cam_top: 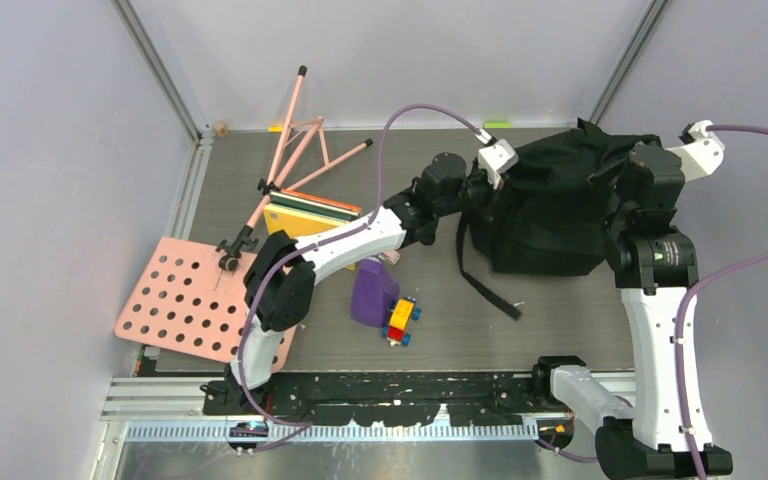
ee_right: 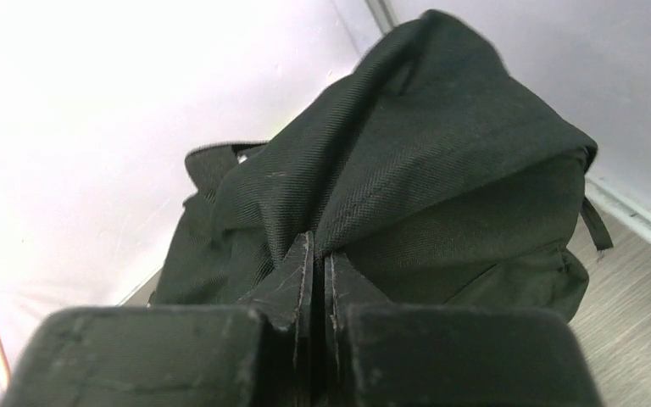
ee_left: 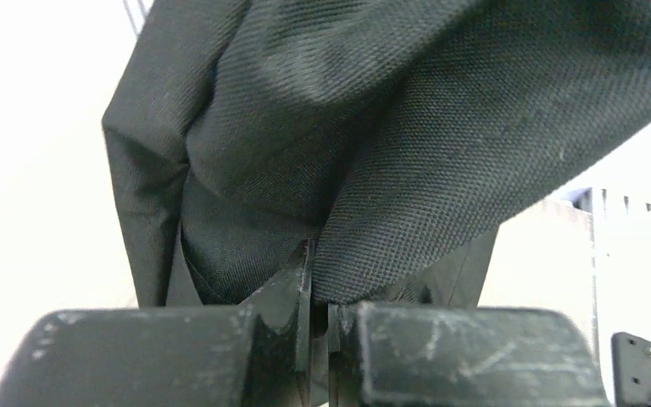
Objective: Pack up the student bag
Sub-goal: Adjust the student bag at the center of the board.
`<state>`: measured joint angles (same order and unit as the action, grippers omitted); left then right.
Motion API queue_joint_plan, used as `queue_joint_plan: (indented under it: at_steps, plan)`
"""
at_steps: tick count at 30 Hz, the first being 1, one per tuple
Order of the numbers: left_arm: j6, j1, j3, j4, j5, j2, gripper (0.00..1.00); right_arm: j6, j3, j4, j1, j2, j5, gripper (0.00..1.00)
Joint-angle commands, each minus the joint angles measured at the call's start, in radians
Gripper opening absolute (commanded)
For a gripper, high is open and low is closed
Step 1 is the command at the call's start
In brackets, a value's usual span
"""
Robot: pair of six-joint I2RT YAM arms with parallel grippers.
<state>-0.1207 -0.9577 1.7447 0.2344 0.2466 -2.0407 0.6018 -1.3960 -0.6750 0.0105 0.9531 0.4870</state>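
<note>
The student bag (cam_top: 550,215), a big floppy black backpack, sits at the back right of the table with one strap (cam_top: 485,290) trailing toward the front. My left gripper (cam_top: 474,192) is at the bag's left edge. In the left wrist view it (ee_left: 320,284) is shut on a fold of the black fabric (ee_left: 407,170). My right gripper (cam_top: 610,182) is at the bag's right side. In the right wrist view it (ee_right: 318,254) is shut on a ridge of the bag's cloth (ee_right: 441,144), which rises in a peak above the jaws.
A purple bottle-like container (cam_top: 373,292) and a small yellow, red and blue toy (cam_top: 400,320) lie at centre front. Yellow and green books (cam_top: 305,213) lie left of centre. A pink perforated music-stand plate (cam_top: 185,300) with pink legs (cam_top: 295,140) lies along the left side.
</note>
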Motion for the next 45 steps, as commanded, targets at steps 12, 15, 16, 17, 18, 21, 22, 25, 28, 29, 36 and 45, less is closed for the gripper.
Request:
queue_joint_plan:
  at_steps: [12, 15, 16, 17, 18, 21, 22, 25, 28, 29, 36, 45]
  plan:
    - [0.024, 0.235, 0.162, -0.005, 0.045, -0.117, 0.00, 0.012, 0.073, 0.060, 0.151, 0.064, -0.110, 0.04]
    - [0.007, 0.254, 0.135, 0.005, 0.055, -0.104, 0.00, -0.032, 0.053, 0.047, 0.152, 0.084, -0.116, 0.35]
    - [0.007, 0.257, 0.132, 0.001, 0.054, -0.103, 0.00, -0.047, 0.043, 0.032, 0.152, 0.090, -0.117, 0.43]
    - [0.006, 0.261, 0.137, -0.018, 0.051, -0.101, 0.00, -0.075, 0.010, 0.021, 0.152, 0.106, -0.117, 0.58]
    - [0.005, 0.265, 0.146, -0.042, 0.042, -0.104, 0.00, -0.090, -0.008, -0.011, 0.151, 0.112, -0.110, 0.65]
    - [0.008, 0.277, 0.185, -0.121, 0.007, -0.111, 0.00, -0.147, -0.100, -0.067, 0.151, 0.132, -0.098, 0.84]
    - [0.010, 0.280, 0.189, -0.135, -0.003, -0.112, 0.00, -0.155, -0.122, -0.086, 0.151, 0.133, -0.094, 0.88]
    - [0.002, 0.296, 0.184, -0.152, -0.023, -0.109, 0.00, -0.170, -0.140, -0.111, 0.145, 0.119, -0.088, 0.95]
    - [-0.035, 0.316, 0.189, -0.169, -0.033, -0.107, 0.00, -0.171, -0.139, -0.142, 0.097, 0.136, -0.157, 0.97]
    - [-0.046, 0.319, 0.191, -0.172, -0.037, -0.106, 0.00, -0.164, -0.134, -0.148, 0.040, 0.140, -0.227, 0.96]
    - [-0.060, 0.333, 0.247, -0.293, -0.104, -0.118, 0.00, -0.086, 0.037, -0.032, -0.169, 0.080, -0.539, 0.91]
    - [-0.099, 0.344, 0.298, -0.363, -0.125, -0.139, 0.00, -0.002, 0.261, 0.073, -0.174, -0.024, -0.447, 0.78]
